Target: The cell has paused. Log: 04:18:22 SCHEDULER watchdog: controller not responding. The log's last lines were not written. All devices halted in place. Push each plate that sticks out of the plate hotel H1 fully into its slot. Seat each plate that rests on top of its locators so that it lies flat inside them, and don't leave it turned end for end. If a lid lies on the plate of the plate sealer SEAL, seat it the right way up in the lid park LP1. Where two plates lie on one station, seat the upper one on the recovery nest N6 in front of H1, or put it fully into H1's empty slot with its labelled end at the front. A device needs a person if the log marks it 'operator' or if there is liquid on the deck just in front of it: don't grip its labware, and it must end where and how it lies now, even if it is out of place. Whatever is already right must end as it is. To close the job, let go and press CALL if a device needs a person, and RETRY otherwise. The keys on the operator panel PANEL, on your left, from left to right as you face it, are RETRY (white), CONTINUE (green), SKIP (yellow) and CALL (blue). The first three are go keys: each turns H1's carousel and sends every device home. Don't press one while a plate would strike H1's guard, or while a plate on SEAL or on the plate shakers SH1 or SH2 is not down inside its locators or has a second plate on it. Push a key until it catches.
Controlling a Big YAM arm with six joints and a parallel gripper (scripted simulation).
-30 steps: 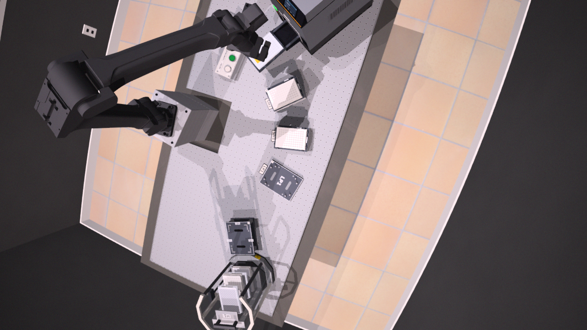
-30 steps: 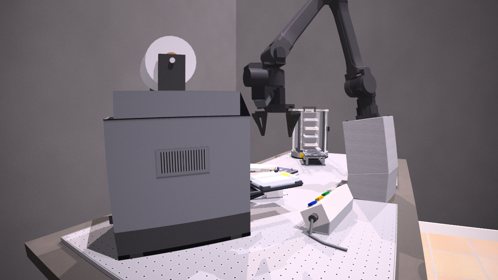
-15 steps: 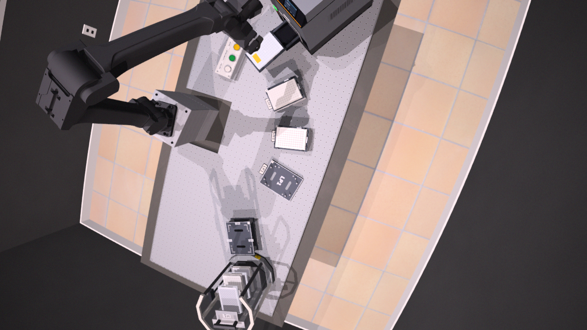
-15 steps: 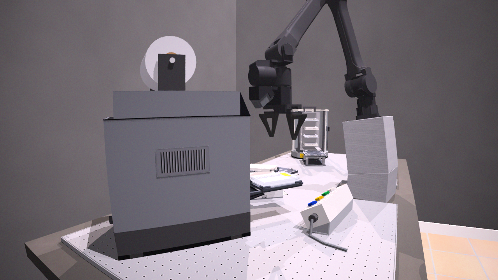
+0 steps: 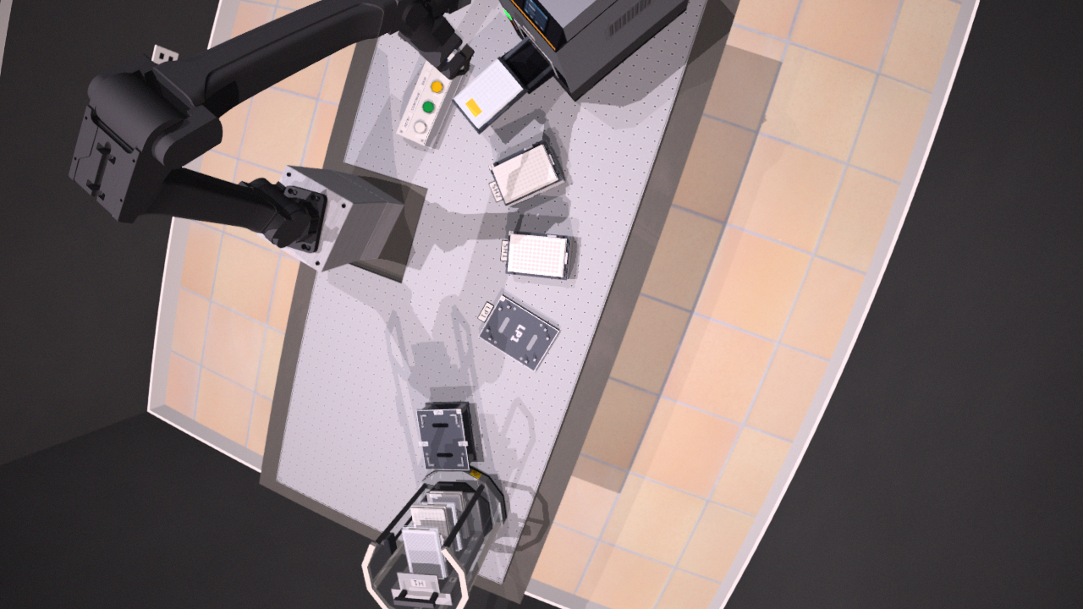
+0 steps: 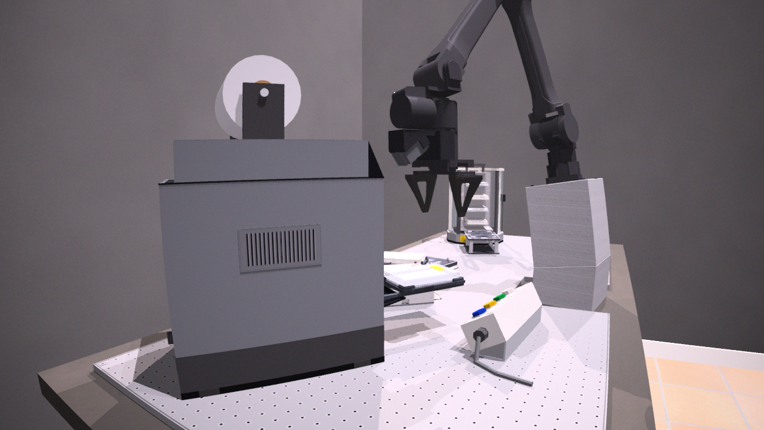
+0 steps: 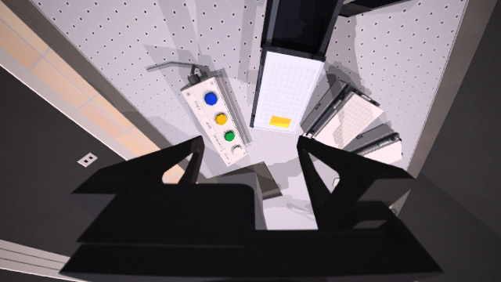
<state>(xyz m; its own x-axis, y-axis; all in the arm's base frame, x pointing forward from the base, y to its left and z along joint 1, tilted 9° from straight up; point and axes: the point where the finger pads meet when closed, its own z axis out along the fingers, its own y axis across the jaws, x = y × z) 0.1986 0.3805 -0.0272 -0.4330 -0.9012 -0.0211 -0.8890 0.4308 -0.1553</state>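
Black two-fingered pincer [image 7: 248, 146] fully open, gripping nothing, hanging above the white slanted four-key box [image 7: 218, 120] (no contact). Box's long axis runs blue key [image 7: 210, 99] to white key [image 7: 236, 149].

White PANEL [image 7: 218, 121] (four keys), SEAL's plate [image 7: 286, 91] lidless

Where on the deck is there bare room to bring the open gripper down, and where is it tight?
Barest: the deck stretch between the arm's pedestal and nest N6, left of LP1. Crowded: the gap between PANEL and the SEAL plate, under the open, empty gripper, and the shaker row beside it.
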